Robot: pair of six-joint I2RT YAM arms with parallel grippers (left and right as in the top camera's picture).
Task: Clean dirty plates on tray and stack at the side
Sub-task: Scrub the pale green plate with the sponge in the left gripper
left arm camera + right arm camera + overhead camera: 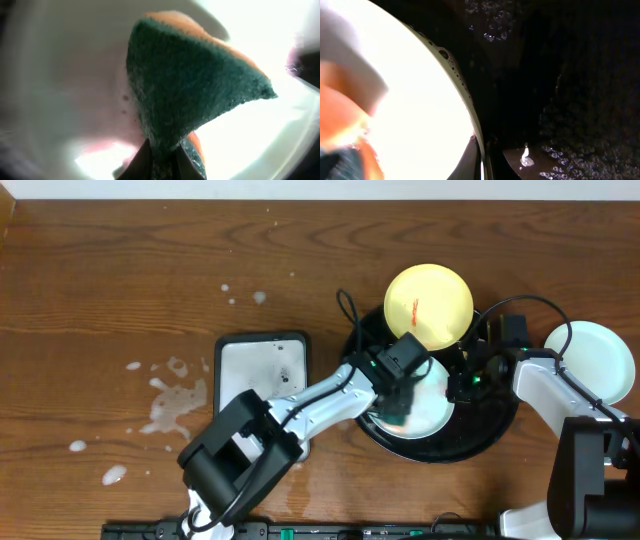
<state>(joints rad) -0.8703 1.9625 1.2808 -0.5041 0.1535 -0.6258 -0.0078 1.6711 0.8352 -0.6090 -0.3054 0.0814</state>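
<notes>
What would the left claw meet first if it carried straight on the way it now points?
The pale plate, most likely: the left claw points down into it, and the sponge it grips would touch first, if it isn't already; depth is unclear.

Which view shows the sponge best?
Left wrist: the sponge fills the frame, green scouring face and orange body sharp, pinched in the left end effector over a pale plate. Overhead shows only a small green patch under that arm. Right wrist catches a blurred orange-green corner.

A yellow plate (pixel 428 305) with a red smear overlaps the black tray's (pixel 495 430) far rim. One pale plate (pixel 440 406) lies inside the tray. A second pale plate (pixel 595 360) sits outside, right of it.
</notes>
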